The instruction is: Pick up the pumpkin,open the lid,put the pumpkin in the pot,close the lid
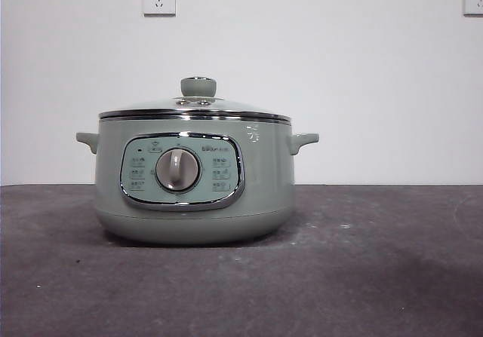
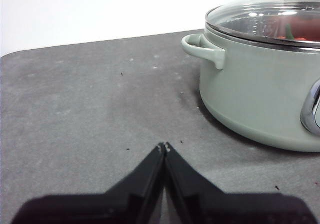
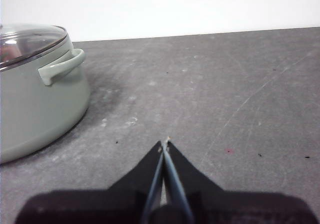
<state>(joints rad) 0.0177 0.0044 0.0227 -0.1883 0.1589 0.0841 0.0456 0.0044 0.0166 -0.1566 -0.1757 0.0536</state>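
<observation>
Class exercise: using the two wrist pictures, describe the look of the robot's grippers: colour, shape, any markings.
The left gripper and the right gripper look alike: two matte black jaws, wedge-shaped, tapering to thin tips with small pale scuffs. No cables, labels or sleeves show.

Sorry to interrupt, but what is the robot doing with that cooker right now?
Nothing is being handled right now. The lid sits closed on the pot, and something orange with a green stem, apparently the pumpkin, shows through the glass. The left gripper and right gripper are both shut and empty, beside the pot.
</observation>
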